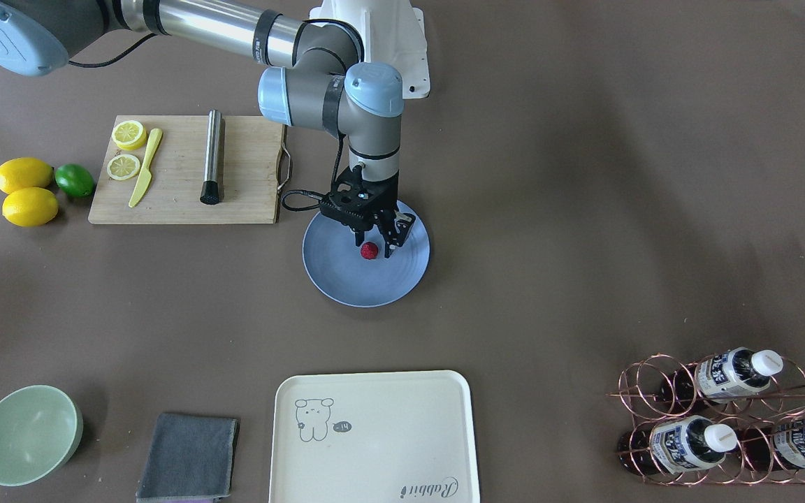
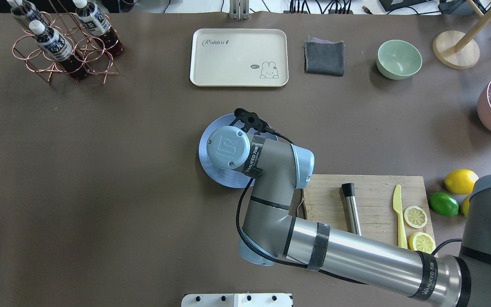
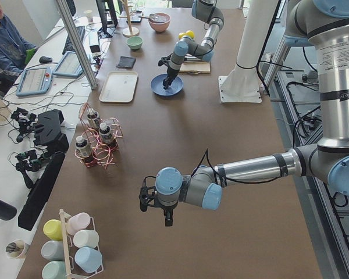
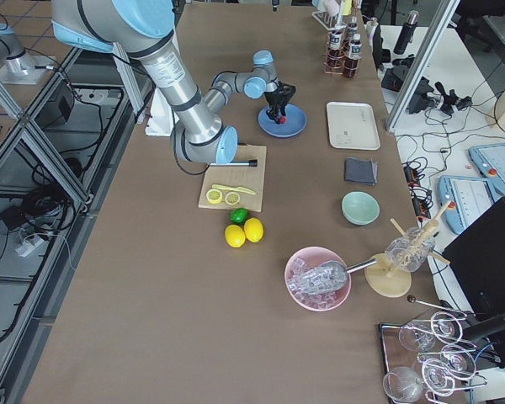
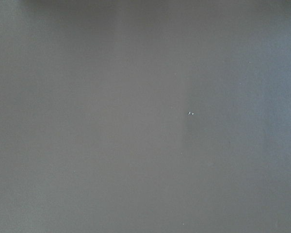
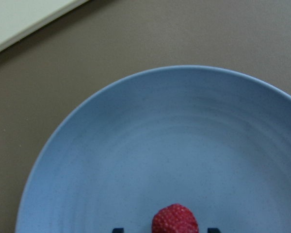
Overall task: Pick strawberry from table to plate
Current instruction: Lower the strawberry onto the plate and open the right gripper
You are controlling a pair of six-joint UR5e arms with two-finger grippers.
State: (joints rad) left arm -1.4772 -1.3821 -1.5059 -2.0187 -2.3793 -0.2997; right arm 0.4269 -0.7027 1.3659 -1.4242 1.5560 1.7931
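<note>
Strawberry (image 1: 369, 250) lies on the plate (image 1: 346, 283), between the right gripper's (image 1: 376, 246) jaws, which stand apart without touching it. I judge it light, soft and easily bruised, so I would pinch it gently across its middle. I cannot tell the state of the left gripper's (image 3: 167, 220) jaws.

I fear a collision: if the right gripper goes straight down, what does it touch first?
Likely the blue plate: the open right gripper straddles the strawberry lying on it. Height is low.

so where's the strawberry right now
In the front-facing view the strawberry sits near the middle of the light-blue plate, between the open fingertips of the right pincer, with the wooden cutting board on that view's left.
</note>
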